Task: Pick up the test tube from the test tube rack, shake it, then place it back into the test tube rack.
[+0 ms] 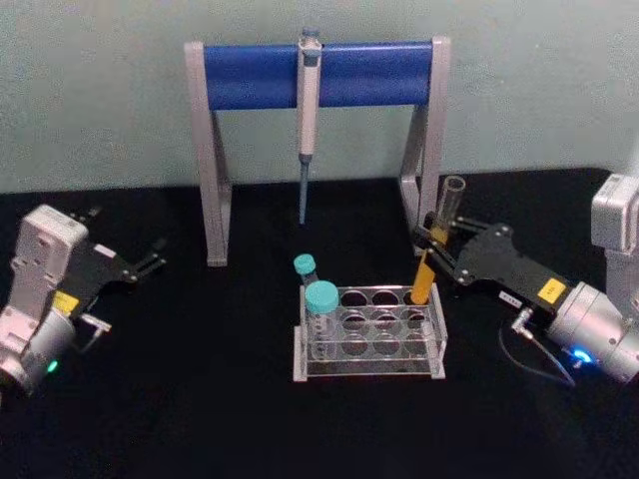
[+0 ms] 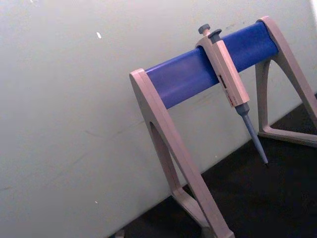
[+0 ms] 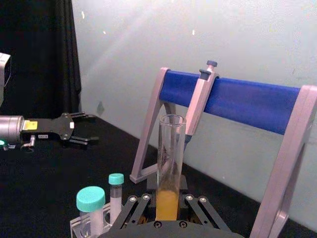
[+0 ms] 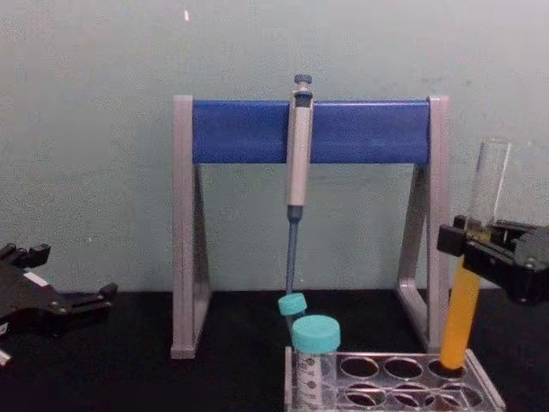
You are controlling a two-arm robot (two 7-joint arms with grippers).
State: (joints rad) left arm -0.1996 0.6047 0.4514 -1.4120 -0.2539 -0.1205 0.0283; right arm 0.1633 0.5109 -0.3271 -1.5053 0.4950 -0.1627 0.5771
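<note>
- Right gripper point(image 1: 437, 249) clamped around the middle of the test tube point(image 1: 424, 281), whose orange-filled base sits at the back right hole of the test tube rack point(image 1: 367, 370).
- Left gripper point(image 1: 125, 239) sits well left of the rack, fingers apart.

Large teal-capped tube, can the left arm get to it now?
Probably yes. The open left end effector is left of the test tube rack, bare table between; the large teal-capped tube stands at that end, and the right end effector grips the test tube at the other.
</note>
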